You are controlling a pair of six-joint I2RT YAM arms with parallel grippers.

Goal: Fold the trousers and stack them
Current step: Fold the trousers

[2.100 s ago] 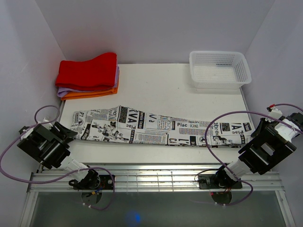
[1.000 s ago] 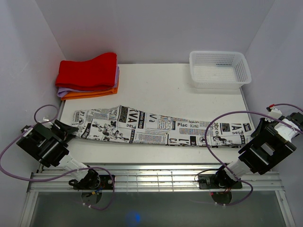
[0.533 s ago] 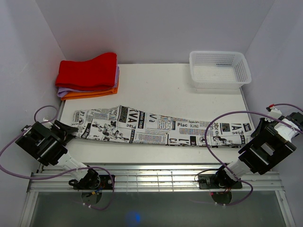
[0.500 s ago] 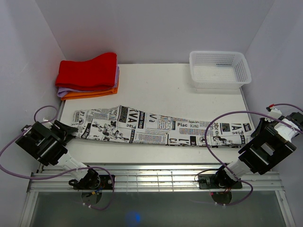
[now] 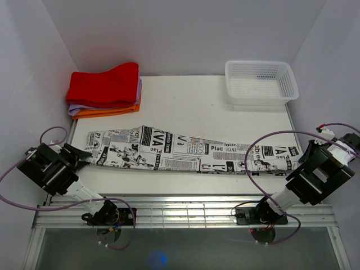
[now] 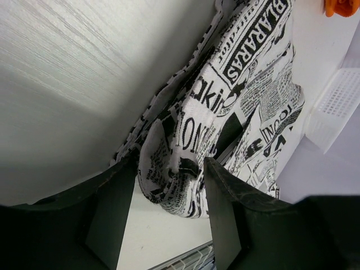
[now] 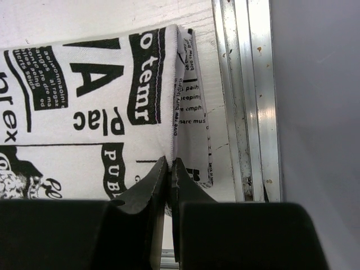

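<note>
The trousers point(image 5: 191, 153) are stretched out in one long newsprint band across the near half of the worktop point(image 5: 191, 109), running from one arm to the other. Over on the left end, the left claw point(image 6: 169, 169) has its fingers well apart, straddling a bunched-up ridge of the printed fabric; the cloth fills the gap between them, but whether they're pressing on it is hard to say. Across to the right end, and the right claw point(image 7: 169, 163) is pinched down to a sliver, fingertips clamped on the folded edge of the trousers, just beside the metal rails point(image 7: 247, 95) at the worktop's edge. At the far left sits the stack of folded cloths point(image 5: 105, 90), red on top, and at the far right the white basket point(image 5: 260, 82), both apart from the trousers.
</note>
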